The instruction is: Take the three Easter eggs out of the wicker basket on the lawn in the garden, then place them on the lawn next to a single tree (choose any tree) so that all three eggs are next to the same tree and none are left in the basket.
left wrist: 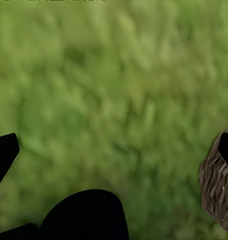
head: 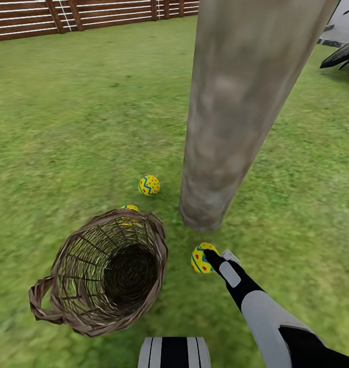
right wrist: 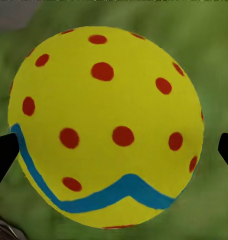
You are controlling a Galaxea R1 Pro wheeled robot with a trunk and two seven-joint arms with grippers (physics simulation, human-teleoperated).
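Head view: wide mottled green lawn (head: 67, 117), with a brown slatted wooden fence (head: 92, 15) along its far edge. Thick pale grey-brown tree trunk (head: 236, 112) standing upright right of centre on the grass. Round open-weave brown wicker basket (head: 105, 271) standing upright near the trunk's foot, mouth toward the camera, nothing visible inside. Right arm reaching in from the lower right, right jaws (head: 209, 256) at a yellow egg with blue zigzag band and red spots (head: 200, 258), just beside the base of the trunk. Second yellow spotted egg (head: 149, 185) on the grass left of the trunk, near it. Third yellow egg (head: 129, 208) half hidden behind the basket rim, outside it.

Right wrist view: egg (right wrist: 106, 125) between the two black fingertips (right wrist: 3, 157), spread wide to either side; contact not clear.

Left wrist view: left jaws (left wrist: 114, 150) spread wide over bare grass, basket edge (left wrist: 216, 185) beside one fingertip.
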